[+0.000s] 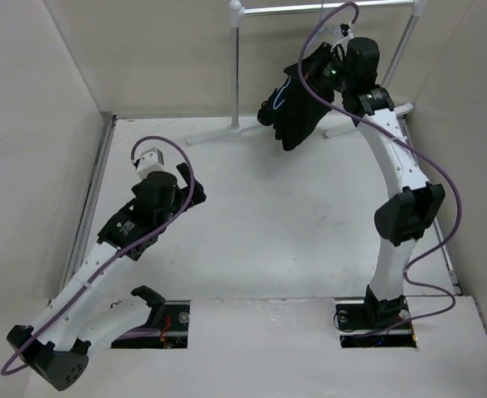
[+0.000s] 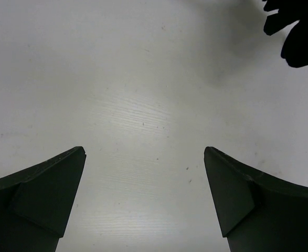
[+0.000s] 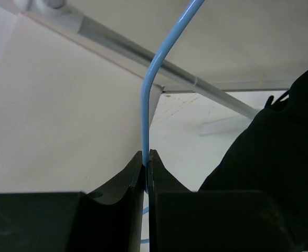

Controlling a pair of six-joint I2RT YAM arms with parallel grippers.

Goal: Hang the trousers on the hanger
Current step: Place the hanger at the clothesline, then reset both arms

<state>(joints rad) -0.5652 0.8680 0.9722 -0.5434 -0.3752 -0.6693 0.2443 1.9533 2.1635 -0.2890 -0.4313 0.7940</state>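
The black trousers hang bunched in the air below the rack, draped over the thin pale hanger. In the right wrist view the hanger wire looks blue and rises from between my fingers, with the trousers just to the right. My right gripper is raised at the back and shut on that wire. My left gripper hovers well above the bare table on the left, open and empty. A corner of the trousers shows at the top right of the left wrist view.
A white tube garment rack stands at the back, its top bar close above my right gripper. Pale walls enclose the white table on the left, back and right.
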